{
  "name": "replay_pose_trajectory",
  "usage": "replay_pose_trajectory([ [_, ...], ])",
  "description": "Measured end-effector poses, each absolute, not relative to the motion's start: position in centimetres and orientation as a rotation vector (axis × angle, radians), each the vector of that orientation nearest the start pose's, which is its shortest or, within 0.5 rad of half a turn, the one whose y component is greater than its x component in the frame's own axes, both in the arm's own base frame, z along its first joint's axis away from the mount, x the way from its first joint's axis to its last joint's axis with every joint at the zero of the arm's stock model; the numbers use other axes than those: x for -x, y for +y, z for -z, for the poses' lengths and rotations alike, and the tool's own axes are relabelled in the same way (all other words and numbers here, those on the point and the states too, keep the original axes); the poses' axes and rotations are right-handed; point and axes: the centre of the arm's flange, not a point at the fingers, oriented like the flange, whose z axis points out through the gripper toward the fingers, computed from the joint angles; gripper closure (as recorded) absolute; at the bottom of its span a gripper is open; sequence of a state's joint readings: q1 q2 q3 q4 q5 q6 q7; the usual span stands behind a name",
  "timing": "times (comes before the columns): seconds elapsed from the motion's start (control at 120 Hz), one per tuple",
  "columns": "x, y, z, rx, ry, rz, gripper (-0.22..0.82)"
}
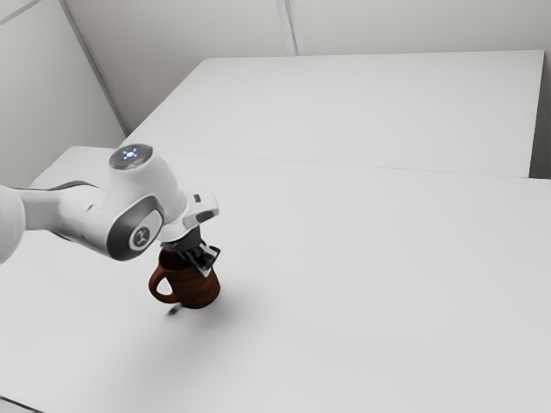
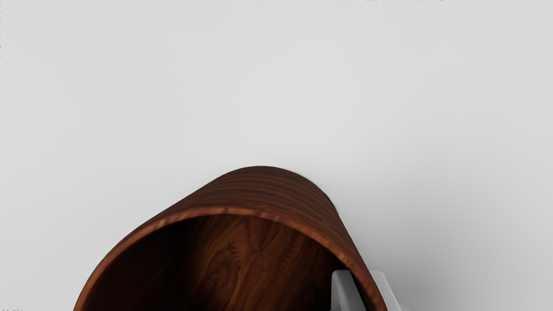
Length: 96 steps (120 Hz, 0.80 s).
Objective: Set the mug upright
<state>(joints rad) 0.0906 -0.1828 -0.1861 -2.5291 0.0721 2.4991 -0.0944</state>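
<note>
Closest to the lens in the wrist view, two gray fingers [image 2: 344, 291] of our gripper [image 1: 210, 262] pinched the wall of a brown wooden mug [image 2: 268, 190], one inside the mouth, the other against the outside. Our grip was on one side of the rim [image 2: 224, 211], and from the hand we looked down past it to the swirled grain of the inner bottom [image 2: 259, 250].

From the exterior view, the mug stood upright or close to it on a white table [image 1: 370, 301], mouth up beneath our hand. We could not tell whether its base sat fully flat. It was well apart from the table's far edge and nearer the edge at the exterior view's left than the one at the right. The handle [image 1: 155, 284] pointed toward the exterior view's left, and a small dark shadow [image 1: 175, 311] fell on the table just beside it.

Our white arm [image 1: 142, 198] came in from the exterior view's left, bent down over the mug, its black gripper reaching the rim on the side away from the handle. Along the table's far edge we saw a second white surface [image 1: 370, 103], with pale walls [image 1: 189, 26] behind it.
</note>
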Motion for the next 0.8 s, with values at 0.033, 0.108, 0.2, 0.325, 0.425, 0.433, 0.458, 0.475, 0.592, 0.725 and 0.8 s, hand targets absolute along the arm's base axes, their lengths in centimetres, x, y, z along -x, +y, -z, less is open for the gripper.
replay_pose_trajectory([
  [0.033,-45.7,-4.4,-35.5,3.066,0.076,0.239,0.75],
  [0.108,-45.9,-4.5,-35.7,3.07,0.062,0.243,0.6],
  [0.2,-45.9,-4.7,-36.1,3.071,0.053,0.254,0.41],
  [0.325,-46.1,-5.0,-37.1,3.07,0.045,0.279,0.23],
  [0.425,-46.6,-4.9,-38.6,3.068,0.029,0.275,0.14],
  [0.433,-46.7,-4.9,-38.7,3.068,0.027,0.272,0.14],
  [0.458,-46.7,-4.9,-39.0,3.067,0.023,0.264,0.12],
  [0.475,-46.7,-4.8,-39.2,3.066,0.02,0.258,0.11],
  [0.592,-47.8,-5.0,-42.0,3.063,0.008,0.226,0.07],
  [0.725,-49.9,-5.4,-46.3,3.068,-0.01,0.167,0.04],
  [0.8,-51.0,-5.5,-48.1,3.074,-0.02,0.122,0.02],
])
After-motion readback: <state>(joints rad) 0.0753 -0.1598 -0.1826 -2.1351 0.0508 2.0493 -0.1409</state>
